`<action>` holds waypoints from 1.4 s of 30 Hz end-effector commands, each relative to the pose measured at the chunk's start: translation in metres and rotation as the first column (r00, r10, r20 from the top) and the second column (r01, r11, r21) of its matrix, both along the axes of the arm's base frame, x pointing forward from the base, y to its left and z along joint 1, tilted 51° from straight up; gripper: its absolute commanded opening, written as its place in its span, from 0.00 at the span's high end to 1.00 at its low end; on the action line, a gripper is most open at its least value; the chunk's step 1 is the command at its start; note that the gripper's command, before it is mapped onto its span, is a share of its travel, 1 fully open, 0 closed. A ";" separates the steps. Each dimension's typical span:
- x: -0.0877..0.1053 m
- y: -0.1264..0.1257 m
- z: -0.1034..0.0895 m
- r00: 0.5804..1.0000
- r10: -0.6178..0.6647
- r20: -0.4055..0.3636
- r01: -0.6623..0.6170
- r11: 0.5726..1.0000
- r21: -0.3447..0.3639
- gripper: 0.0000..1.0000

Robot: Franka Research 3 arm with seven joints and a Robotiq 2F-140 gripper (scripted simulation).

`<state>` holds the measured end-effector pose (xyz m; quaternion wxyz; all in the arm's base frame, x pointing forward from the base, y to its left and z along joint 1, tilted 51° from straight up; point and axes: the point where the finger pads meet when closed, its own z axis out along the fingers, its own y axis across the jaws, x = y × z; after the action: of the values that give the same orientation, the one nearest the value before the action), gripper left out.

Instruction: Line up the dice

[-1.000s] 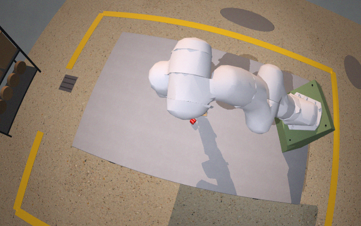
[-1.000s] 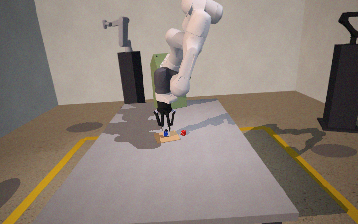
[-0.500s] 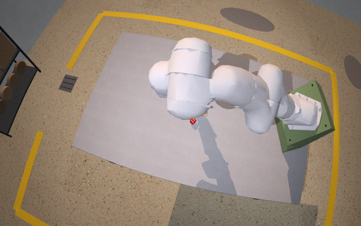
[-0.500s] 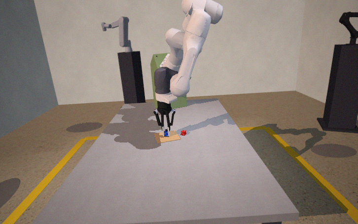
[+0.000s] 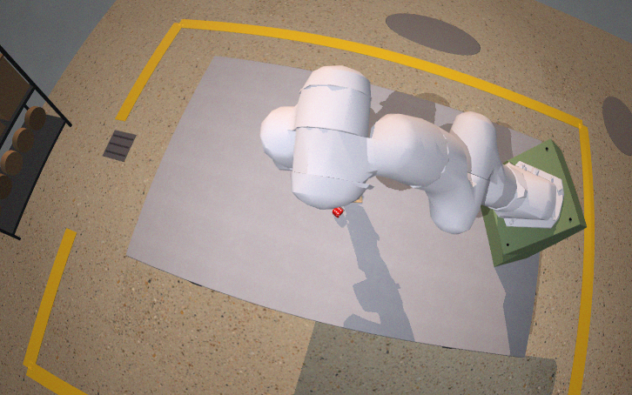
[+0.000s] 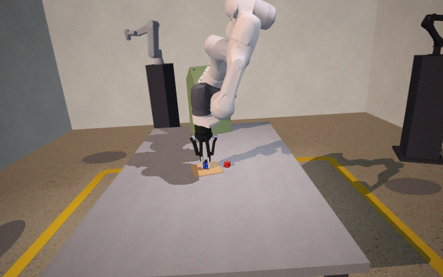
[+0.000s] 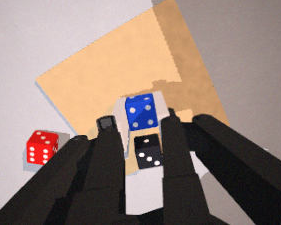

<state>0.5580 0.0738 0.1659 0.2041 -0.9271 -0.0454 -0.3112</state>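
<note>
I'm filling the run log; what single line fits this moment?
claw: open by blue die | over mat | black die: beneath claw | red die: off mat, on table
</note>
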 end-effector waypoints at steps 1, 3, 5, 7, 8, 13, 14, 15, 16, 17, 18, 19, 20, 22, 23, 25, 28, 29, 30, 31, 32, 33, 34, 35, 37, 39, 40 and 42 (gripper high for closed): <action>0.001 0.000 0.000 0.988 0.008 0.153 -0.010 1.000 0.013 0.87; 0.001 0.000 0.000 0.988 0.008 0.153 -0.010 1.000 0.013 0.87; 0.001 0.000 0.000 0.988 0.008 0.153 -0.010 1.000 0.013 0.87; 0.001 0.000 0.000 0.988 0.008 0.153 -0.010 1.000 0.013 0.87; 0.001 0.000 0.000 0.988 0.008 0.153 -0.010 1.000 0.013 0.87; 0.001 0.000 0.000 0.988 0.008 0.153 -0.010 1.000 0.013 0.87; 0.001 0.000 0.000 0.988 0.008 0.153 -0.010 1.000 0.013 0.87; 0.001 0.001 -0.001 0.988 0.008 0.153 -0.010 1.000 0.013 0.87; 0.001 0.001 -0.001 0.988 0.008 0.153 -0.010 1.000 0.013 0.87; 0.001 0.001 -0.001 0.988 0.008 0.153 -0.010 1.000 0.013 0.87; 0.002 0.001 -0.001 0.988 0.008 0.153 -0.010 1.000 0.013 0.87; 0.002 0.001 -0.001 0.988 0.008 0.153 -0.010 1.000 0.013 0.87; 0.002 0.001 -0.001 0.988 0.008 0.153 -0.010 1.000 0.013 0.87; 0.002 0.001 -0.002 0.988 0.008 0.153 -0.010 1.000 0.013 0.87; 0.002 0.001 -0.002 0.988 0.008 0.153 -0.010 1.000 0.013 0.87; 0.003 0.002 -0.002 0.988 0.008 0.153 -0.010 1.000 0.013 0.87; 0.004 0.002 -0.003 0.988 0.008 0.153 -0.010 1.000 0.013 0.87; 0.004 0.002 -0.003 0.988 0.008 0.153 -0.010 1.000 0.013 0.87; 0.004 0.002 -0.003 0.988 0.008 0.153 -0.010 1.000 0.013 0.87; 0.004 0.002 -0.003 0.988 0.008 0.153 -0.010 1.000 0.013 0.87; 0.004 0.002 -0.003 0.988 0.008 0.153 -0.010 1.000 0.013 0.87; 0.004 0.002 -0.003 0.988 0.008 0.153 -0.010 1.000 0.013 0.87; 0.004 0.002 -0.003 0.988 0.008 0.153 -0.010 1.000 0.013 0.87; 0.004 0.002 -0.003 0.988 0.008 0.153 -0.010 1.000 0.013 0.87; 0.004 0.002 -0.003 0.988 0.008 0.153 -0.010 1.000 0.013 0.87; 0.004 0.002 -0.003 0.988 0.008 0.153 -0.010 1.000 0.013 0.87; 0.004 0.002 -0.003 0.988 0.008 0.153 -0.010 1.000 0.013 0.87; 0.004 0.002 -0.003 0.988 0.008 0.153 -0.010 1.000 0.013 0.87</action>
<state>0.5612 0.0746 0.1630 0.2034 -0.9278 -0.0453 -0.3094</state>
